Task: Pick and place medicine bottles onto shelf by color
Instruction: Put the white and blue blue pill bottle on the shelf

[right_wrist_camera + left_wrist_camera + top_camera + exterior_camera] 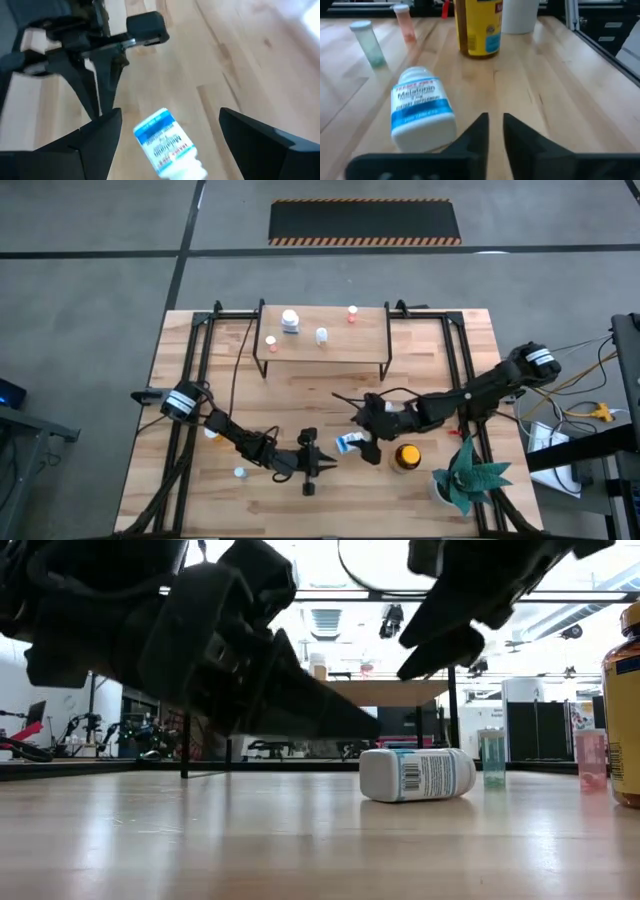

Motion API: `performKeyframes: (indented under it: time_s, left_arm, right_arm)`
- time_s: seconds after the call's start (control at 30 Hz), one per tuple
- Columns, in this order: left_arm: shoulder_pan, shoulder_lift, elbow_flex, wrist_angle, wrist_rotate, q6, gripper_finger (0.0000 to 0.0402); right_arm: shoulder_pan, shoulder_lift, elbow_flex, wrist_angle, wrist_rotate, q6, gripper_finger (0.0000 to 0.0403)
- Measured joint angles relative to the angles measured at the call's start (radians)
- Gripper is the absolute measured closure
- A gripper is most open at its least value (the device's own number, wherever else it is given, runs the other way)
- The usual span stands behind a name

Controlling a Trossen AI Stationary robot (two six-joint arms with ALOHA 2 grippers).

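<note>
Robotics lab (concrete floor, rigs)

Bright, even overhead light; glare off the table; blurred dark arms in the low view.

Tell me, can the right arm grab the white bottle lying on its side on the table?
Probably yes. The right gripper hangs just above the white bottle, fingers wide open on either side of it, and nothing lies between them. The left gripper points at the bottle from nearby but isn't touching it.

White bottle lies on its side beside a green vial
</note>
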State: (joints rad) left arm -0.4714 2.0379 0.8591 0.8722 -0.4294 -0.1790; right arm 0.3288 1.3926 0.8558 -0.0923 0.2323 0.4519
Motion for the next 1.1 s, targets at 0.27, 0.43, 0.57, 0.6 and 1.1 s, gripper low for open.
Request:
performKeyframes:
  time_s: [0.27, 0.43, 0.57, 0.6, 1.1]
  left_arm:
    - [0.035, -0.015, 0.021, 0.008, -0.051, 0.001, 0.0208]
    - [0.060, 0.033, 0.058, -0.002, -0.183, -0.025, 0.0111]
    - [0.067, 0.088, 0.089, 0.000, -0.186, -0.017, 0.0061]
    - [0.066, 0.103, 0.097, 0.000, -0.185, -0.018, 0.0054]
    - [0.070, 0.131, 0.103, 0.000, -0.179, -0.070, 0.0141]
  right_arm:
    - [0.083, -0.014, -0.006, -0.014, 0.035, -0.061, 0.0078]
    - [0.098, 0.010, -0.006, -0.034, 0.058, -0.073, 0.0078]
    - [0.097, 0.021, -0.007, -0.052, 0.059, -0.073, 0.0078]
    - [0.097, 0.022, -0.007, -0.054, 0.059, -0.074, 0.0078]
    - [0.097, 0.023, -0.007, -0.056, 0.068, -0.053, 0.0078]
